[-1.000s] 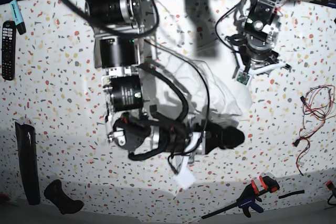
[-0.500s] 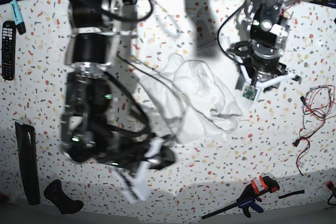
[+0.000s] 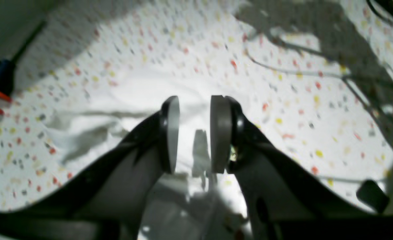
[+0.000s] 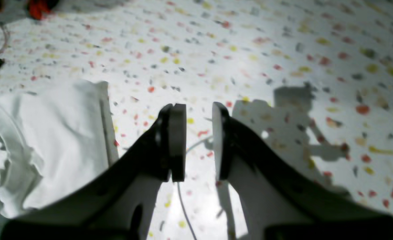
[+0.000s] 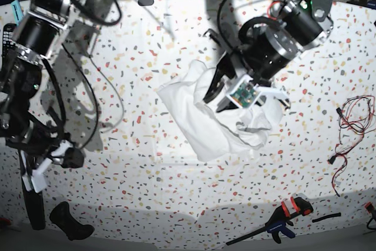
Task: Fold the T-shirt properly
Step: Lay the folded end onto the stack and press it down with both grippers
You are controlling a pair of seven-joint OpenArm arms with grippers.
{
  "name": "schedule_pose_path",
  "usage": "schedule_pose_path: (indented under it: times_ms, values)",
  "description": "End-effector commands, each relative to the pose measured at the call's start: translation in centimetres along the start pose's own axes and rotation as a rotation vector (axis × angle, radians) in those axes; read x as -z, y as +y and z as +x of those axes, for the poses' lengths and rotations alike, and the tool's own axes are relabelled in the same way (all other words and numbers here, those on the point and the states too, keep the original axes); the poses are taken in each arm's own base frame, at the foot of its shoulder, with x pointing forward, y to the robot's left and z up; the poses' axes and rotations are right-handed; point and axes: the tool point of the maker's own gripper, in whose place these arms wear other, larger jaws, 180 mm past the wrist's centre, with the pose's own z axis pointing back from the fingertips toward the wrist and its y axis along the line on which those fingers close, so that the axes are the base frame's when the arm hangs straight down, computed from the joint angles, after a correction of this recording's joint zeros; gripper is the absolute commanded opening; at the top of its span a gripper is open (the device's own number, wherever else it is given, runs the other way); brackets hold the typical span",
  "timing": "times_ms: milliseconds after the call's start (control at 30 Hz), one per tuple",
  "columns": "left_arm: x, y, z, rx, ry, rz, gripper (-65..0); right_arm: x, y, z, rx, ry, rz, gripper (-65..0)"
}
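Observation:
The white T-shirt (image 5: pixel 202 119) lies crumpled in the middle of the speckled table, its lower left part flatter. My left gripper (image 5: pixel 214 95) hangs over the shirt's upper middle. In the left wrist view this gripper (image 3: pixel 195 133) is open, with a clear gap between the grey pads (image 3: pixel 170 133) and rumpled shirt cloth (image 3: pixel 93 130) beneath. My right gripper (image 5: pixel 36 171) is far out at the table's left side, away from the shirt. It (image 4: pixel 198 140) is open over bare table, and the T-shirt (image 4: pixel 53 140) shows to its left.
A remote control (image 5: pixel 9 36) and a teal marker (image 5: pixel 14 11) lie at the far left edge. Black objects (image 5: pixel 30 195) sit at the front left. A blue and orange clamp (image 5: pixel 282 218) lies at the front right, and red wires (image 5: pixel 352 119) at the right.
The right arm swung from over the shirt out to the table's left side, leaving the cloth behind. The left arm came from the back right over the shirt.

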Motion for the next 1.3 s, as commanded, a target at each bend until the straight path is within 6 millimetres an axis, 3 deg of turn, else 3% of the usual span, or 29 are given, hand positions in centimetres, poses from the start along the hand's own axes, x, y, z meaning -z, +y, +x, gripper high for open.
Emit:
schedule_pose_path:
  times_ms: [0,67,167,267,367,433,567,733,867,967,1133,1267]
  values:
    - [0.1,-0.2,1.8,0.002,-0.063,0.006,-49.5,-0.7,-0.1,1.8,-0.025,-0.055,0.003,-52.0]
    - [0.7,-1.0,2.1,0.016,-0.067,0.012,-48.5,-0.8,-0.3,1.1,-0.026,-0.038,-0.003,-52.0]
    - [1.9,-3.1,1.7,0.042,-0.046,-0.015,-40.4,-0.7,-0.2,0.7,-0.021,-0.031,0.001,-52.0]
    - [3.6,-4.1,-0.6,0.124,0.019,0.000,-34.2,-0.7,-0.2,0.7,-0.020,-0.032,0.002,-52.0]
    - [5.1,-3.8,-3.7,0.133,0.118,0.050,-33.2,-0.7,-0.2,0.7,-0.020,-0.031,0.002,-52.0]
    - [5.5,-2.5,-4.9,0.077,0.151,0.141,-33.2,-0.7,-0.1,0.8,-0.019,-0.034,0.006,-52.0]
    - [4.9,-0.1,-4.8,0.005,0.157,0.280,-33.2,-0.7,0.3,0.8,-0.011,-0.043,0.025,-52.0]
    - [4.5,0.5,-3.3,0.003,0.132,0.292,-33.3,-0.7,0.3,0.7,-0.011,-0.043,0.025,-52.0]
    - [3.9,0.8,-5.7,-0.041,0.256,0.323,-37.5,-0.7,0.3,0.7,-0.011,-0.042,0.025,-52.0]
    - [2.6,2.5,-7.4,-0.065,0.344,0.433,-42.1,-0.7,0.3,0.7,-0.011,-0.042,0.025,-52.0]
    - [0.3,5.7,-8.5,0.003,0.418,0.610,-42.5,-0.7,0.3,0.7,-0.011,-0.042,0.025,-52.0]
    - [-0.8,5.3,-10.6,-0.025,0.534,0.619,-42.5,-0.7,0.4,0.9,-0.008,-0.049,0.034,-52.0]
